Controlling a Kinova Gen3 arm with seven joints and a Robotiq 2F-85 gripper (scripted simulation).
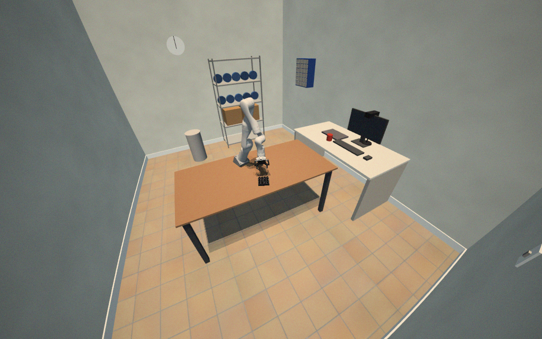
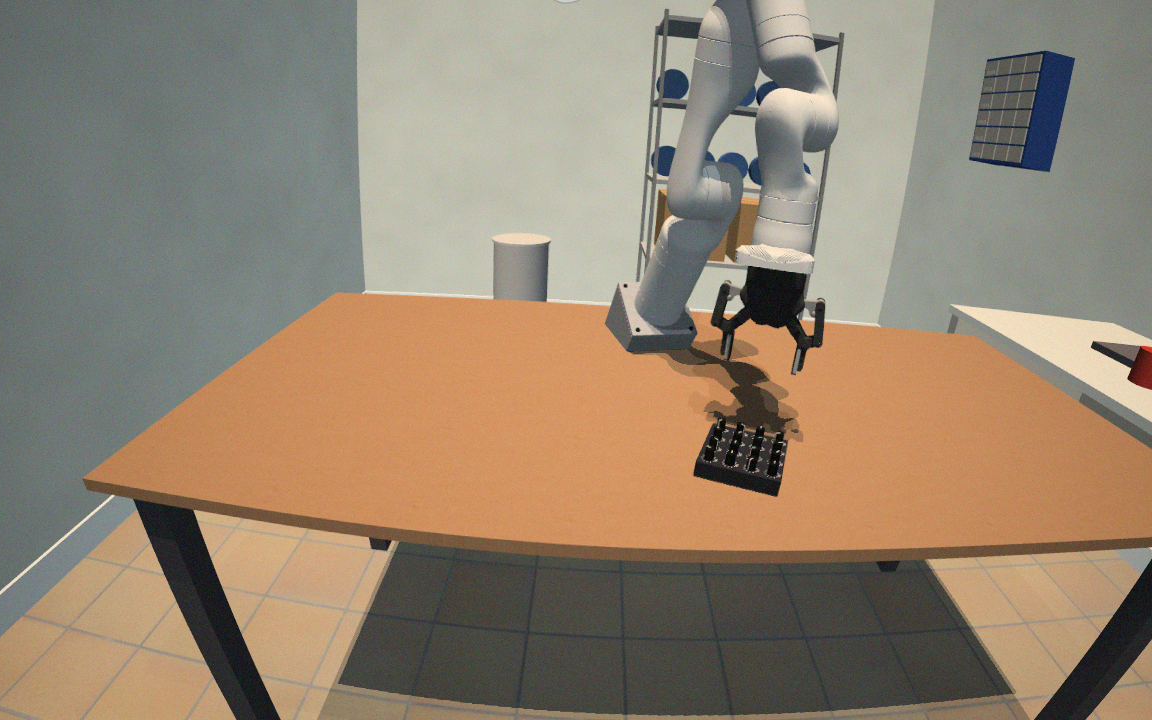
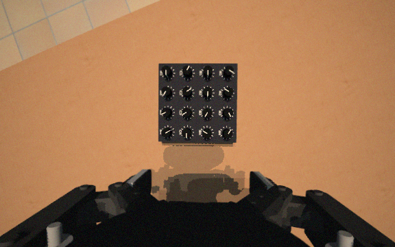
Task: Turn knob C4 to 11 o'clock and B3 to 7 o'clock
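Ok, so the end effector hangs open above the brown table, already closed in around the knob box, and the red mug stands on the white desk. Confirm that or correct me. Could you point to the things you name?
One thing is wrong: the open end effector (image 1: 262,166) (image 2: 762,365) (image 3: 199,181) is not around the knob box (image 1: 263,181) (image 2: 740,458) (image 3: 197,103); the exterior view shows it up and away from the box, on the robot base's side. The rest stands.

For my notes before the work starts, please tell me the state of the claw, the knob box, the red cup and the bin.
Claw: open, nothing between its fingers.
Knob box: upright on the table, knobs at mixed angles.
Red cup: upright.
Bin: standing.
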